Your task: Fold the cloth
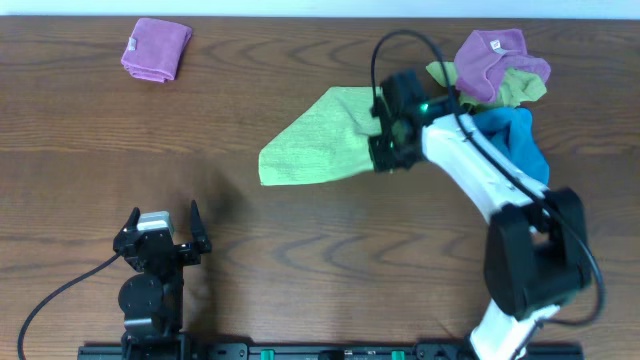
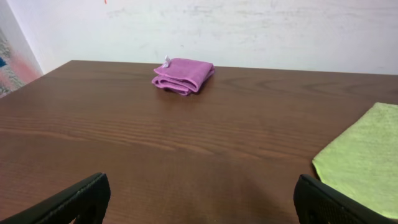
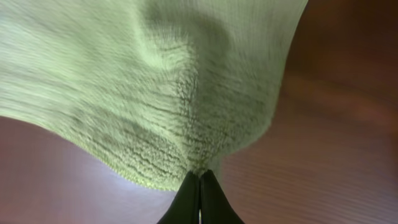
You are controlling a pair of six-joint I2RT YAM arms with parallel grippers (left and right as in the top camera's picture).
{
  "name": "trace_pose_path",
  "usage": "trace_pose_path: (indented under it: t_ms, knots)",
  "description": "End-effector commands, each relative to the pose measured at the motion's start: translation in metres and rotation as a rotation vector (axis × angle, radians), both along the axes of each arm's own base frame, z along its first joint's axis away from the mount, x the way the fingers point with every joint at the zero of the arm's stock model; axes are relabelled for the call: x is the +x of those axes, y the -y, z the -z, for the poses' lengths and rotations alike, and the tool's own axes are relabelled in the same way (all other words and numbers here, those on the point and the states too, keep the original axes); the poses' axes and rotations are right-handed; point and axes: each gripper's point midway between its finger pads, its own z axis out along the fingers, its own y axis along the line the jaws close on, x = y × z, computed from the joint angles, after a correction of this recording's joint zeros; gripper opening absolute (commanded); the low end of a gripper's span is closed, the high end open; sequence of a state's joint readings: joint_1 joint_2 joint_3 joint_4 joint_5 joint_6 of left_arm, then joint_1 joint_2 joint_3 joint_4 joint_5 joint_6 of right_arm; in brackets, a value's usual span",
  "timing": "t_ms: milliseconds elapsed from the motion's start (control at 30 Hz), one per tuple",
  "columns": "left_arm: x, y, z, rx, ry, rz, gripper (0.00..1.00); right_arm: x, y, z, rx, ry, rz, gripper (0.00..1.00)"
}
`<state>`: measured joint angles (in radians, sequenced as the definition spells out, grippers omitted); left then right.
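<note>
A light green cloth [image 1: 310, 140] lies partly spread on the brown table, left of centre-right. My right gripper [image 1: 378, 140] is shut on the cloth's right edge and lifts it. The right wrist view shows the pinched cloth [image 3: 174, 93] hanging from the closed fingertips [image 3: 199, 177]. My left gripper [image 1: 163, 232] is open and empty near the front left edge; its fingers [image 2: 199, 199] frame bare table. The green cloth's corner [image 2: 367, 162] shows at the right of the left wrist view.
A folded purple cloth [image 1: 156, 48] lies at the back left; it also shows in the left wrist view [image 2: 184, 75]. A heap of purple, olive and blue cloths [image 1: 500, 80] sits at the back right, behind the right arm.
</note>
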<state>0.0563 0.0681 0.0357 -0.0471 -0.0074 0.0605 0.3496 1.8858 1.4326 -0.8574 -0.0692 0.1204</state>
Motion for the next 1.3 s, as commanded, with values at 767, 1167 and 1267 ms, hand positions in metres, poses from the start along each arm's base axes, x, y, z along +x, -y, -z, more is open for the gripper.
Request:
trace_pose_path:
  t_ms: [767, 1167, 1267]
  knots:
    - [-0.002, -0.004, 0.021, 0.015, -0.057, -0.019, 0.95, -0.136, 0.040, -0.301, 0.161, 0.485, -0.073, 0.01]
    - [-0.002, -0.004, 0.021, 0.014, -0.056, -0.019, 0.95, -0.130, 0.023, -0.278, 0.188, 0.354, -0.113, 0.01]
    - [-0.002, -0.004, 0.021, 0.015, -0.056, -0.019, 0.95, -0.145, 0.021, -0.284, 0.220, 0.340, -0.141, 0.01]
